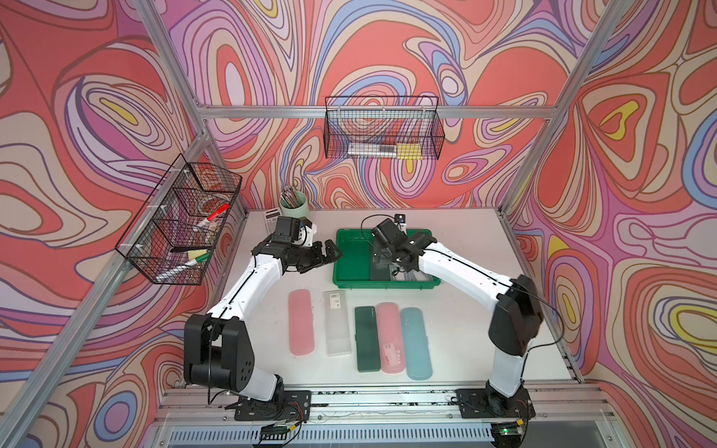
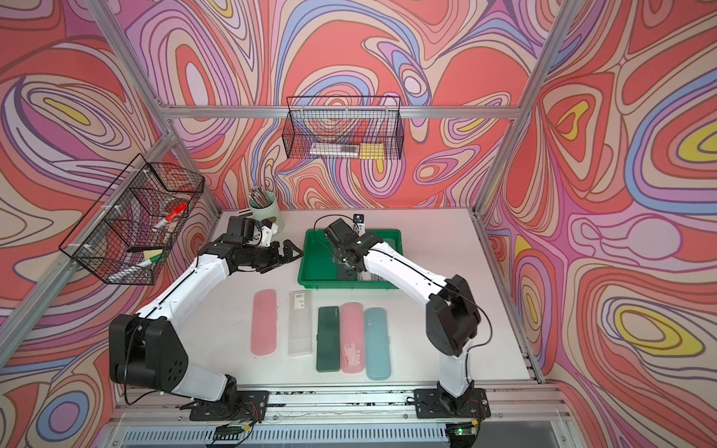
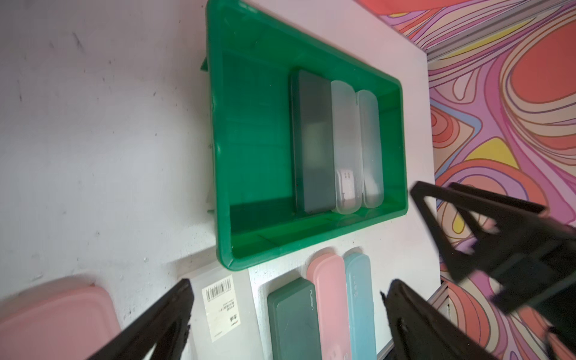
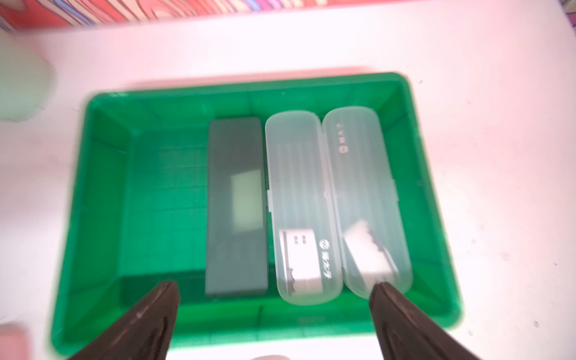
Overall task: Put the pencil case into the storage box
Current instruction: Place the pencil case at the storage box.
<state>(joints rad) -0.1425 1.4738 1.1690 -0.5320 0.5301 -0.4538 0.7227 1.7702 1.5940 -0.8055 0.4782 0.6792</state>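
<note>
Hovering over the storage box [image 1: 351, 258], the right hand [image 4: 274, 288] has its jaws spread wide with nothing between them. Its wrist view shows only the box floor and contents past the two black fingertips, so it looks free for another pick.

Three cases lie flat in the box with their long sides touching, crowded toward its 3 o'clock wall: a dark case [image 4: 237, 205] and two frosted cases [image 4: 299, 202]. Packed that way they leave a bare green strip along the 9 o'clock side. That strip looks roomy enough for one more case laid parallel to them.

The left hand [image 3: 286, 282] is also wide apart and empty. In both top views it sits just off the box's 9 o'clock rim, above the tabletop [image 1: 465, 310], with its fingers pointing toward 3 o'clock. It looks well placed to serve the free strip or drop onto the nearer cases.

Five pencil cases lie on the tabletop at 6 to 7 o'clock from the box, each running 12 to 6:
- A pink case [image 1: 301, 322] and a clear case [image 1: 336, 322] with a barcode label lie near each other but apart.
- A dark green case [image 1: 366, 337], a second pink case [image 1: 391, 337] and a teal case [image 1: 416, 341] lie pressed side by side.

Lying flat, each offers its short width to a hand's jaws. The two separate ones give fingers room on both sides and seem the easier grabs. The inner faces of the touching trio have no gap for a finger.
</note>
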